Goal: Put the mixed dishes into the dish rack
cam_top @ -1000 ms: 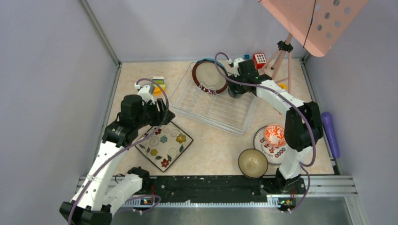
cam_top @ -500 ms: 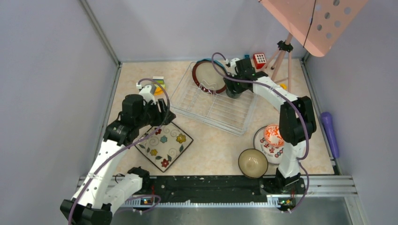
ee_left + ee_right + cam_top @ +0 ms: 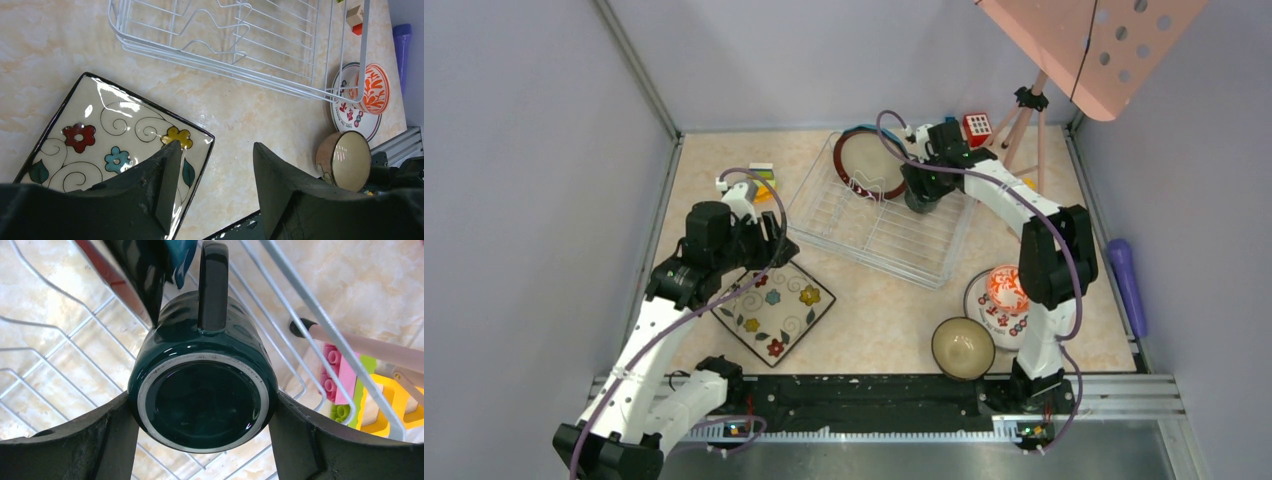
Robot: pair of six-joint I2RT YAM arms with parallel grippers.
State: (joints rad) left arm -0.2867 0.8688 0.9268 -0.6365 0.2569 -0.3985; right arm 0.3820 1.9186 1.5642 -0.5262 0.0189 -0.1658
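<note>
My right gripper [image 3: 202, 401] is shut on the teal mug [image 3: 202, 390], a finger against each side, its base facing the camera and its handle pointing away. It holds the mug [image 3: 919, 197] over the far right corner of the dish rack [image 3: 879, 228]. A brown-rimmed cream plate [image 3: 870, 165] stands upright at the rack's far end. My left gripper [image 3: 215, 150] hangs open above a corner of the square floral plate [image 3: 100, 135], one finger over the plate and the other over bare table. On the near right, the red-white bowl [image 3: 1009, 288] sits on the white red-marked plate [image 3: 1006, 323], with the tan bowl [image 3: 962, 347] beside it.
A purple cylinder [image 3: 1127, 285] lies along the right wall. The pink perforated stand [image 3: 1089, 45] on its tripod rises at the back right, just beyond the rack. Toy blocks sit by the tripod [image 3: 977, 128] and left of the rack [image 3: 763, 180].
The right arm's elbow and wrist have swung a little to the left, with the mug still gripped over the rack's corner. The left arm has hardly moved.
</note>
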